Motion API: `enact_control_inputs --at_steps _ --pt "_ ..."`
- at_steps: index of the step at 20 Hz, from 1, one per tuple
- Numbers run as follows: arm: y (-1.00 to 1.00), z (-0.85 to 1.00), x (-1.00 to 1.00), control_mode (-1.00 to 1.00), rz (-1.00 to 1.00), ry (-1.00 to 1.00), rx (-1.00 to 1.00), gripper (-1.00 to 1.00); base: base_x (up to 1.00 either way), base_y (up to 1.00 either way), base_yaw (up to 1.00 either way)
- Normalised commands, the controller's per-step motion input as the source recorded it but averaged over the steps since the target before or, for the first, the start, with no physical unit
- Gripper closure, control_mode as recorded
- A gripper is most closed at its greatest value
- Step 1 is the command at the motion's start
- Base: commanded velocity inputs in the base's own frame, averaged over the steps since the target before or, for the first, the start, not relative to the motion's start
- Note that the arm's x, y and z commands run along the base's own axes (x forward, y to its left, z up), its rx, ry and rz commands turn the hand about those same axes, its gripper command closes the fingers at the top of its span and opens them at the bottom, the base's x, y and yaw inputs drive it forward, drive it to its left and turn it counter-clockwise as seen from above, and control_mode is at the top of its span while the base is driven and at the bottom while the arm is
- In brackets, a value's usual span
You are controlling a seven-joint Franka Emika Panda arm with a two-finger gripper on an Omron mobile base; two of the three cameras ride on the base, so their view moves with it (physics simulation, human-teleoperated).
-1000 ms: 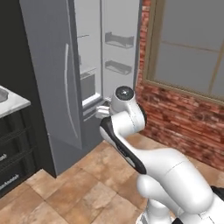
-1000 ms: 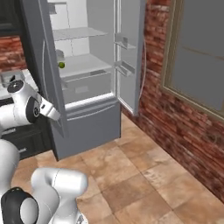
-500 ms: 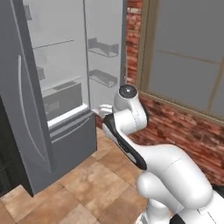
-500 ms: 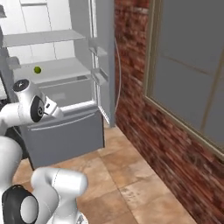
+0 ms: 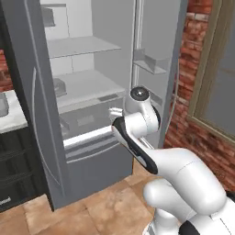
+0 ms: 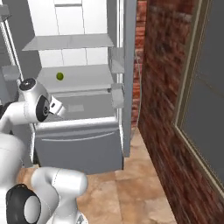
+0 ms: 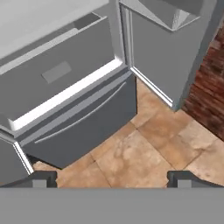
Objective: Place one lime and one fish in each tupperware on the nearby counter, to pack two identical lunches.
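Here's the fridge [image 5: 87,92] wide open in front of the robot, pale grey shelves [image 6: 72,42] bare and bright inside, and one small green lime [image 6: 60,76] sits alone on the middle shelf in the right base view, near its left side. The gripper [image 7: 111,179] hangs out over the floor in front of the freezer drawer [image 7: 83,127], its two dark fingertips [image 7: 41,179] set far apart at the bottom of the hand view, nothing between them. Below is tan stone tile [image 7: 144,153], warm and mottled. The fridge's right door [image 5: 158,69] stands swung out, with grey bins [image 5: 149,62] on its inner face. To the right runs a red brick wall [image 6: 162,109] with a big tan-framed window [image 6: 205,100]. Off at the far left of the left base view, a sliver of marble counter [image 5: 11,121] shows over black drawers [image 5: 18,174], and a grey tupperware [image 5: 2,104] peeks in at the edge on top of it.
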Motion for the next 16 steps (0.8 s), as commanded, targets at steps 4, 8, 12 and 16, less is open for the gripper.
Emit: enact_control_inputs --at_steps 4,8,12,16 --pt "0.0 0.0 0.0 1.0 0.0 0.0 0.0 -1.0 1.0 -0.13 0.51" --pt "0.0 0.0 0.0 1.0 0.0 0.0 0.0 -1.0 1.0 -0.24 0.3" --pt "0.0 0.0 0.0 1.0 0.0 0.0 0.0 -1.0 0.78 -0.51 0.02" --pt "0.0 0.0 0.0 1.0 0.0 0.0 0.0 -1.0 0.14 -0.02 0.03"
